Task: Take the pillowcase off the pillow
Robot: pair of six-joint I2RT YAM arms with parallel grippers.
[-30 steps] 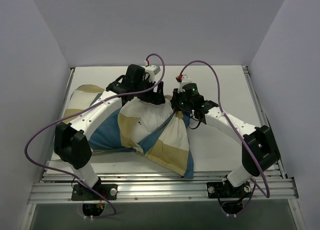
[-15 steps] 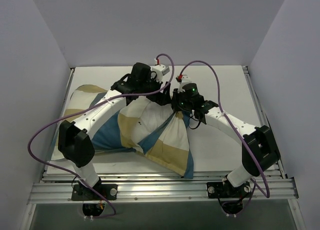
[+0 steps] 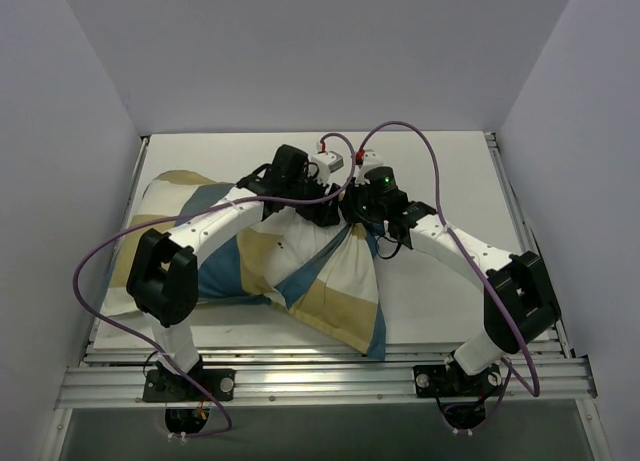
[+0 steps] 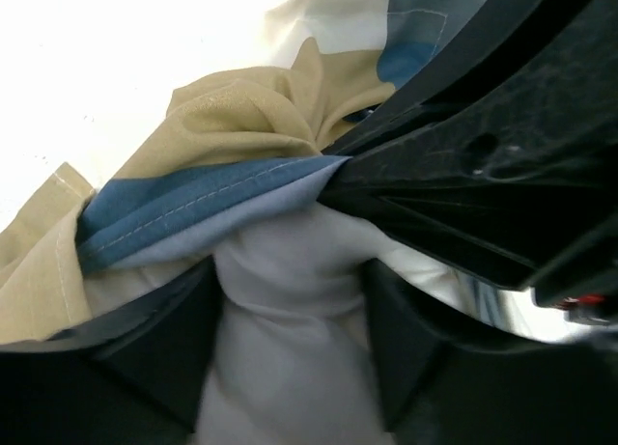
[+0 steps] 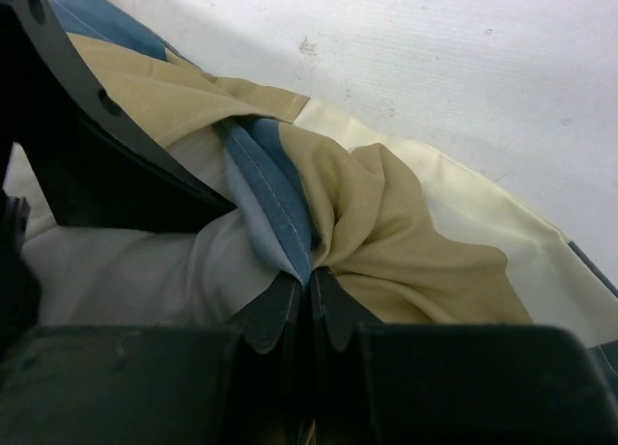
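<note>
Position of blue, tan and cream-white blocked thin fabric pillowcase (image 3: 335,286): spread over white table (image 3: 450,171) from left edge to middle, with one corner reaching towards near edge. Drawn up into a gathered peak near middle of table, towards far edge, where both arms meet.

Position of plump plain white pillow (image 4: 290,310): largely covered by pillowcase. White fabric exposed only at the gathered mouth, between the two grippers. Removal not done.

Left gripper (image 3: 322,209): reaching in from left edge side, above the cover. Jaws standing either side of a bunch of the pillow's white fabric, with both black fingers (image 4: 145,353) pressed against it. Still closing on that bunch. Blue hem and tan fold of pillowcase lying just above the bunch in left wrist view.

Right gripper (image 3: 352,219): just beside left gripper; touching or barely apart, cannot tell which. Jaws together, pinching a fold of pillowcase where blue edge meets tan block. White pillow fabric just left of that pinch in right wrist view. Cream block of pillowcase trailing away to the right over bare table.

Purple cables (image 3: 400,126): looping above both wrists and down along each arm.
</note>
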